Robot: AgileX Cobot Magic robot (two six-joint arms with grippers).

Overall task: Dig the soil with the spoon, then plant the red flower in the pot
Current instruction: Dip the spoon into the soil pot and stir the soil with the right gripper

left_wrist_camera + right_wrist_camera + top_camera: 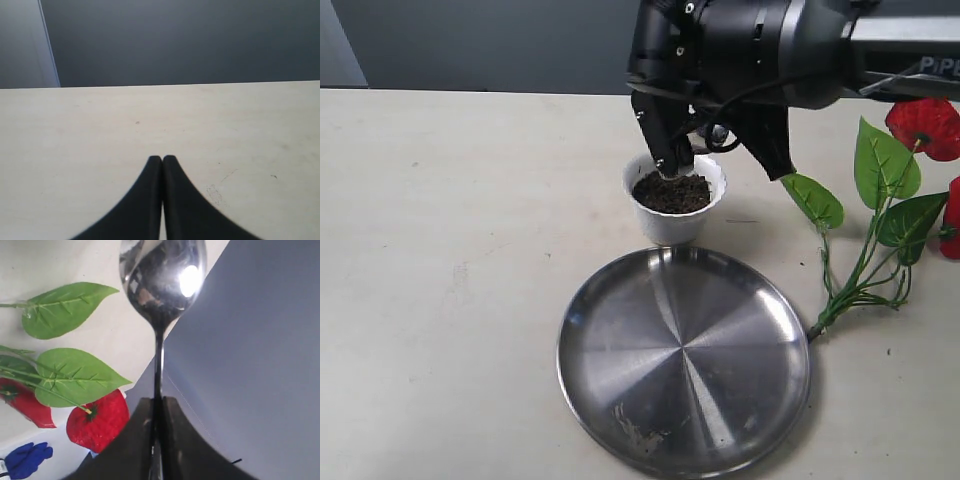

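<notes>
Pot (670,228) with soil (672,192) upright mid-table, just beyond plate (685,400). Nearest of all: that round steel plate, flat on pale table (440,250), smudged close to its near rim. Right behind its far rim, touching or almost so, white pot, filled nearly to the scalloped rim with dark crumbly soil. To the right, flower (886,168) lying flat on table, stem end at plate's right rim, green leaves fanning out to the far right, red blooms at the scene's right edge, well apart from pot. Above pot, black right arm (750,50) reaching in from the right, one dark part seen against the soil; cannot tell whether touching. Right gripper (157,402) clamped tight on spoon (162,280), thin handle pinched between the two fingers, shiny bowl well past the tips, leaves and blooms just beside it in the wrist view. Spoon too hidden to make out in exterior view. Left gripper (162,159) fully closed, fingers pressed together on nothing, well above bare table, grey wall (175,40) farthest back.
</notes>
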